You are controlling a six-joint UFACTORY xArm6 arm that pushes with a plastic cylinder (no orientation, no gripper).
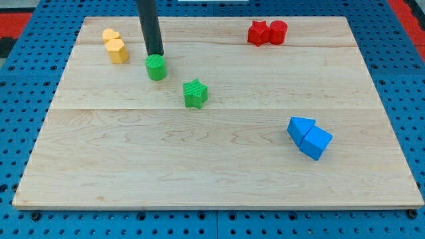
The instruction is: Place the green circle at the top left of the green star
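On the board (199,172), my tip (155,54) stood at the green circle's (156,68) twelve o'clock edge. The green star (195,93) lay near, at the circle's four o'clock. Two touching yellow blocks (117,50) sat at the circle's ten o'clock. A touching red pair (258,33) sat at the star's two o'clock, and a touching blue pair (315,143) at its four o'clock.

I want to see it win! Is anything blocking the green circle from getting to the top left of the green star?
Nothing visible does. My tip is right at the green circle, on its top side. The green star sits to its lower right, with only bare board between them.
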